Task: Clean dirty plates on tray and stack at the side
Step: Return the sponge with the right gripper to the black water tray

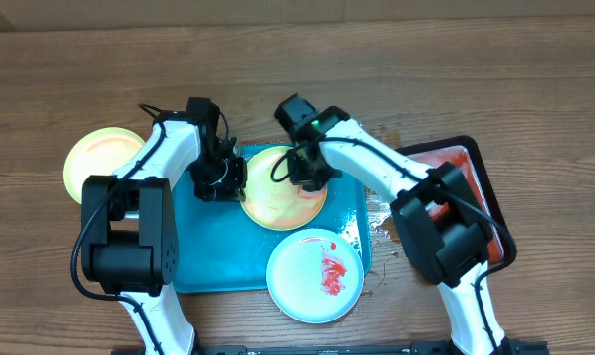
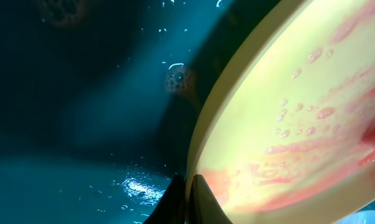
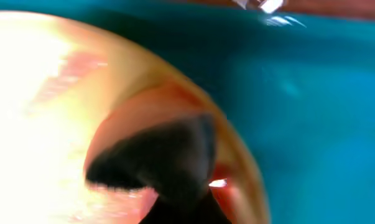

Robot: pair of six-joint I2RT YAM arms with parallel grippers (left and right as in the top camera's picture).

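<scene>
Brown wood-grain table (image 1: 534, 59) carries a large turquoise rectangular plastic tray (image 1: 218, 256) at frame centre, a round pale yellow plastic plate (image 1: 100, 163) to its left, and a smaller black tray (image 1: 475, 148) holding red liquid at the right

Left arm (image 1: 164, 148), right arm (image 1: 376, 158) crowding tray (image 1: 208, 266); bare tabletop (image 1: 376, 59) behind.

Surface (image 1: 475, 69): brown wood grain, matt. Tray (image 1: 208, 266): turquoise plastic, smooth and glossy; in the left wrist view it is wet, beaded with droplets and small patches of foam. Yellow-green plate (image 1: 277, 207): smooth plastic with a soft sheen, filmed with watery red smears and droplets. Blue-white plate (image 1: 302, 281): smooth plastic, its red smear thicker. Arm housings (image 1: 169, 148) — white and black moulded plastic, semi-gloss.
</scene>
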